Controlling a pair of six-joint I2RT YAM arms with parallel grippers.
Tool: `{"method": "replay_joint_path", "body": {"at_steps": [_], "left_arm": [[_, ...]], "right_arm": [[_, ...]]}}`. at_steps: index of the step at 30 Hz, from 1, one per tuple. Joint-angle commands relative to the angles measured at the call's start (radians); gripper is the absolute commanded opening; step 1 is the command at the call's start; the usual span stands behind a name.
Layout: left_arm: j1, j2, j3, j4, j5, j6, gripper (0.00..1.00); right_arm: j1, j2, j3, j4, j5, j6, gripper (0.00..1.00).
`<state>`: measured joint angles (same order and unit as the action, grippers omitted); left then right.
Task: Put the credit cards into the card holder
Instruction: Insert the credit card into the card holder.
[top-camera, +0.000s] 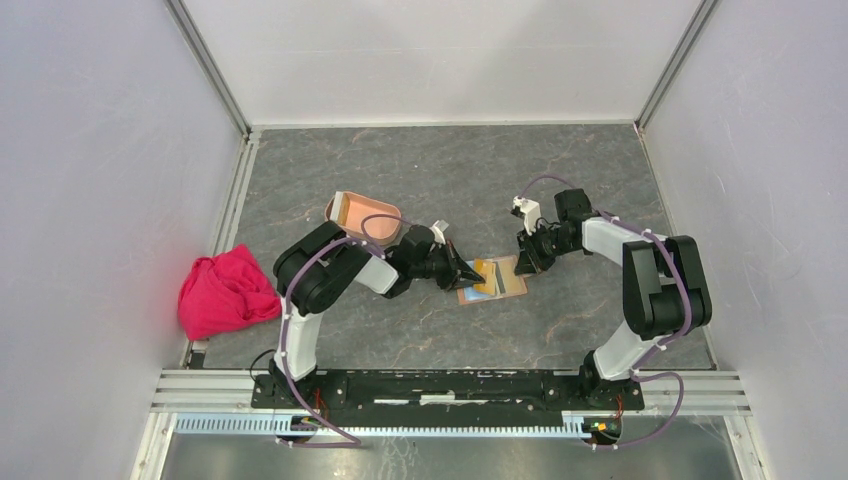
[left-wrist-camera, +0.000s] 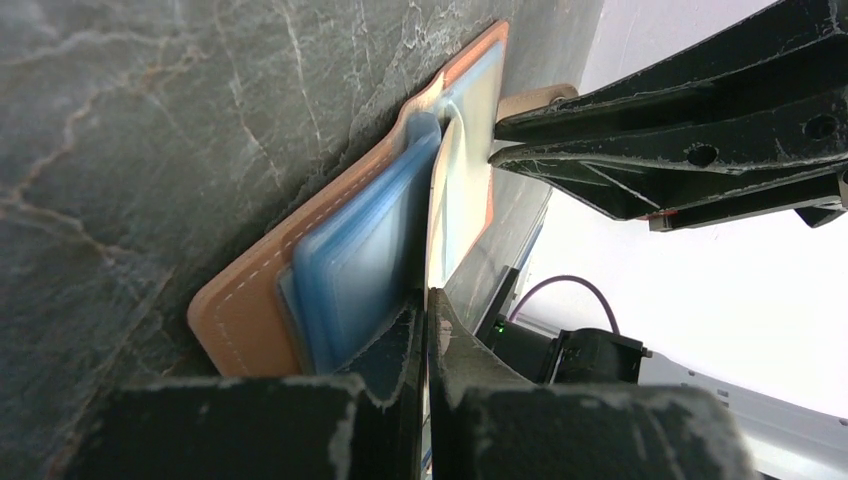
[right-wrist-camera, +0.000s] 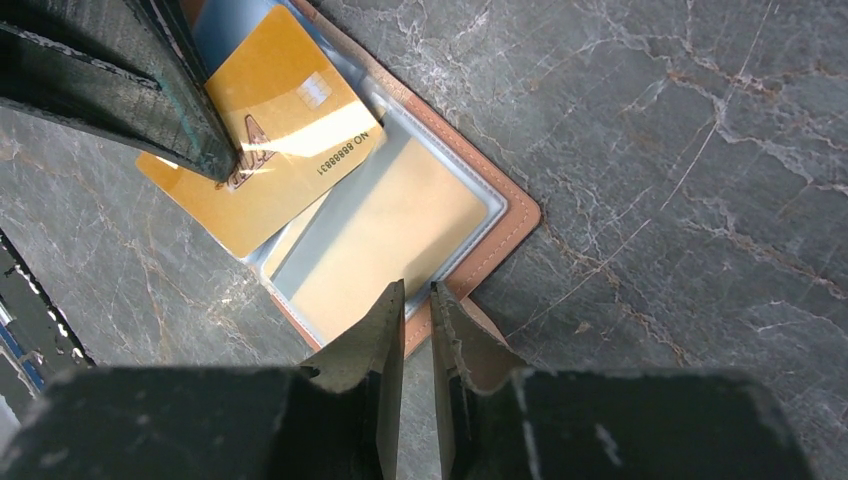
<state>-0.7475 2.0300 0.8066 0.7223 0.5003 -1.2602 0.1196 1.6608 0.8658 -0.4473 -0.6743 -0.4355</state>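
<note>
Wallet (right-wrist-camera: 512, 222) lies open on the grey marbled tabletop (top-camera: 450, 170). Its clear sleeves hold blue credit cards (left-wrist-camera: 360, 260); an orange credit card (right-wrist-camera: 270, 150) lies half out.

Left gripper (left-wrist-camera: 428, 300): jaws pressed together on that card's edge.

Right gripper (right-wrist-camera: 418, 295): jaws nearly together at the wallet rim, grip not discernible.

Salmon-pink tray sits farther left, behind the left arm.

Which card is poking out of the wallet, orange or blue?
The shiny orange plastic card, with a chip and printed numbers. It lies crooked, one corner past the brown leather wallet. The blue plastic cards lie tucked inside it.
</note>
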Motion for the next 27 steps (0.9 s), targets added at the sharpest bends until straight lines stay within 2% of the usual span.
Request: {"method": "replay_joint_path", "body": {"at_steps": [1,13,18,27], "left_arm": [[0.002,0.025,0.029,-0.046,-0.02,0.017,0.04],[-0.03,0.03,0.044,-0.022,-0.049,-0.007,0.04],[-0.035,-0.018,-0.015,-0.044,-0.116,0.011,0.04],[-0.07,0.018,0.017,-0.01,-0.207,-0.01,0.04]], "right_arm": [[0.008,0.023,0.018,-0.007,-0.001,-0.02,0.21],[0.009,0.018,0.018,-0.007,-0.016,-0.019,0.21],[0.011,0.017,0.018,-0.007,-0.021,-0.019,0.21],[0.013,0.016,0.016,-0.004,-0.03,-0.016,0.2]]}}
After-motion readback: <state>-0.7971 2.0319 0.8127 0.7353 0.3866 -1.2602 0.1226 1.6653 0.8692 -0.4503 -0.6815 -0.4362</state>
